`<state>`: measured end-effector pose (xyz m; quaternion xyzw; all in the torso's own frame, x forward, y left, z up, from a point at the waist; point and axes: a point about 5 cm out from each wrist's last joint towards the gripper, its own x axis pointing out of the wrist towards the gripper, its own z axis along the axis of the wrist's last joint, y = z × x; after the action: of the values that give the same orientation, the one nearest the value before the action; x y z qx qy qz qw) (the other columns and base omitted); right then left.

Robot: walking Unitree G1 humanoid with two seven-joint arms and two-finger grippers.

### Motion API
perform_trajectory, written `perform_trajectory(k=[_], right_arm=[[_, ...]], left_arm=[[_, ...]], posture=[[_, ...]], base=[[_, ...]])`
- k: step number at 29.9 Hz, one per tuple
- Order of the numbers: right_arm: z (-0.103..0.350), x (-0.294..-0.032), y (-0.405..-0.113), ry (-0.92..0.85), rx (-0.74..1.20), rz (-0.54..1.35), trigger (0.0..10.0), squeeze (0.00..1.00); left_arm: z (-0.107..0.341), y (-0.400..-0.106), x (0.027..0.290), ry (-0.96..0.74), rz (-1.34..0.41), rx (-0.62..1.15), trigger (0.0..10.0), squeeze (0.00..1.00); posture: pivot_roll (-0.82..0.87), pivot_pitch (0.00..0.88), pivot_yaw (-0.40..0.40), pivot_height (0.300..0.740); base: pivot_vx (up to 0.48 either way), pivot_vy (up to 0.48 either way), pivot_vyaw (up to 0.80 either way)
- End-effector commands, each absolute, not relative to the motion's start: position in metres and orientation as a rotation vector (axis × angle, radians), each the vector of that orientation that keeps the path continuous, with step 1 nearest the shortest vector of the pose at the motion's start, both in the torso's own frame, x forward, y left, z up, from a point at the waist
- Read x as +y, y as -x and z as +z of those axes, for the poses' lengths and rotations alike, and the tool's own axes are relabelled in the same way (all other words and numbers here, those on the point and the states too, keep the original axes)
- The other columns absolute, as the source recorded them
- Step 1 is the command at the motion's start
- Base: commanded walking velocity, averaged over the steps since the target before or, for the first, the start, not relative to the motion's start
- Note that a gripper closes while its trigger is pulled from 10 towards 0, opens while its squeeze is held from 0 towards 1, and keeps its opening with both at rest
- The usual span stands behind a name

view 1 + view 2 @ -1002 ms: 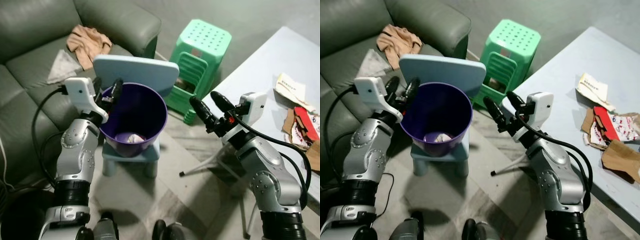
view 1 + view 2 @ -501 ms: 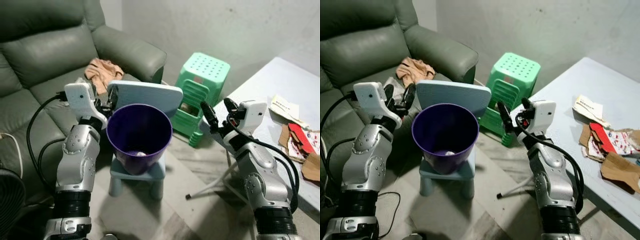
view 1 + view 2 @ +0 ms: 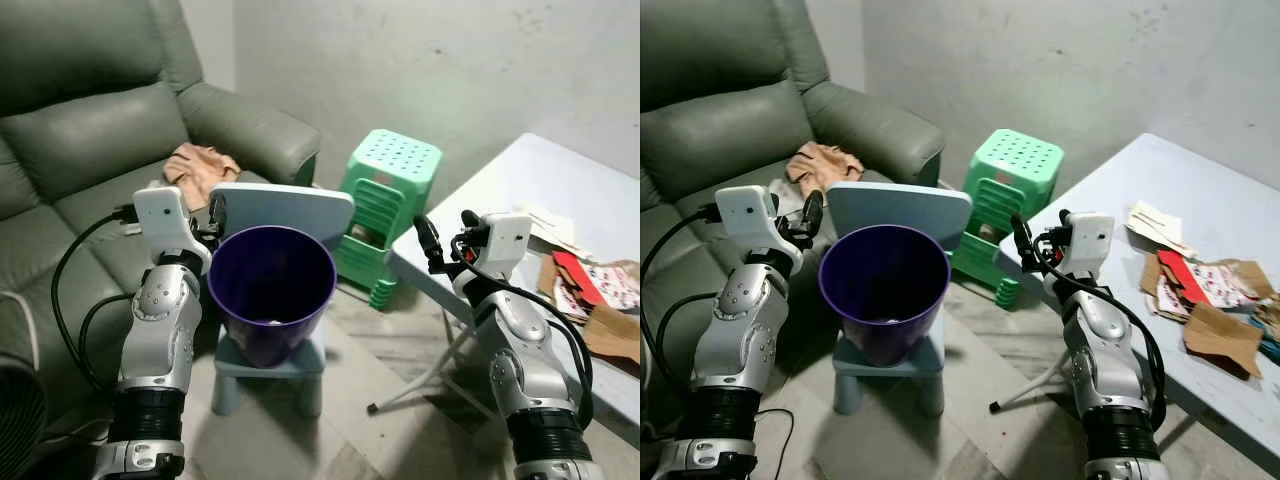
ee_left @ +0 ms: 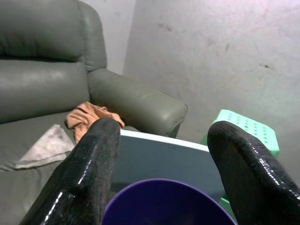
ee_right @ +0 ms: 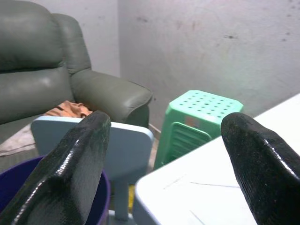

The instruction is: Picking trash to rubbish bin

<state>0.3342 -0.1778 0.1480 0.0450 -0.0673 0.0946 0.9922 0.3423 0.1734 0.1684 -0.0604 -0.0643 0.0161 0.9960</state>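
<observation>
The purple rubbish bin (image 3: pixel 270 295) stands on a small light-blue child's chair (image 3: pixel 285 205) in front of me. My left gripper (image 3: pixel 213 218) is open and empty, held just beyond the bin's left rim; in the left wrist view it (image 4: pixel 166 125) spans the chair back, with the bin rim (image 4: pixel 168 197) below. My right gripper (image 3: pixel 445 232) is open and empty at the near corner of the white table (image 3: pixel 480 195). Trash lies on that table: torn paper, red wrappers and brown card (image 3: pixel 1195 300).
A green plastic stool (image 3: pixel 385 195) stands between the chair and the table. A grey-green sofa (image 3: pixel 80 140) runs along the left with an orange cloth (image 3: pixel 200 163) on its seat. The table's folding legs (image 3: pixel 420 375) reach onto the floor to my right.
The camera has lifted and drawn back, so the bin's inside shows less. Both arms rose with it. The right gripper now sits at the table's corner. Both stay open.
</observation>
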Motion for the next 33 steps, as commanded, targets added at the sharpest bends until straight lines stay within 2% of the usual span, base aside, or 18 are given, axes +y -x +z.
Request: perform_trajectory(k=[1,9,16,27,31,33], right_arm=[[0.153,-0.180,-0.337,-0.074,-0.157,0.170,10.0,0.00],[0.152,-0.185,-0.337,-0.054,-0.157,0.151,10.0,0.00],[0.143,-0.187,-0.325,-0.059,-0.139,0.124,10.0,0.00],[0.144,-0.180,-0.322,-0.064,-0.147,0.126,10.0,0.00],[0.144,-0.182,-0.321,-0.065,-0.147,0.122,10.0,0.00],[0.144,-0.183,-0.321,-0.062,-0.146,0.120,10.0,0.00]], left_arm=[[0.173,-0.346,0.170,0.103,0.017,-0.145,10.0,0.00],[0.172,-0.346,0.170,0.131,0.019,-0.141,10.0,0.00],[0.164,-0.342,0.163,0.149,-0.008,-0.116,10.0,0.00],[0.169,-0.347,0.155,0.156,-0.057,-0.123,10.0,0.00],[0.167,-0.348,0.155,0.170,-0.060,-0.109,10.0,0.00],[0.166,-0.349,0.153,0.208,-0.046,-0.098,10.0,0.00]], posture=[[0.12,0.000,-0.132,0.740],[0.12,0.000,-0.136,0.740],[0.09,0.000,-0.117,0.740],[0.07,0.000,-0.107,0.740],[0.07,0.000,-0.105,0.740],[0.06,0.000,-0.106,0.740]], base=[[0.000,0.000,-0.74],[0.000,0.000,-0.73],[0.000,0.000,-0.72],[0.000,0.000,-0.72],[0.000,-0.478,-0.71],[0.000,0.000,-0.71]])
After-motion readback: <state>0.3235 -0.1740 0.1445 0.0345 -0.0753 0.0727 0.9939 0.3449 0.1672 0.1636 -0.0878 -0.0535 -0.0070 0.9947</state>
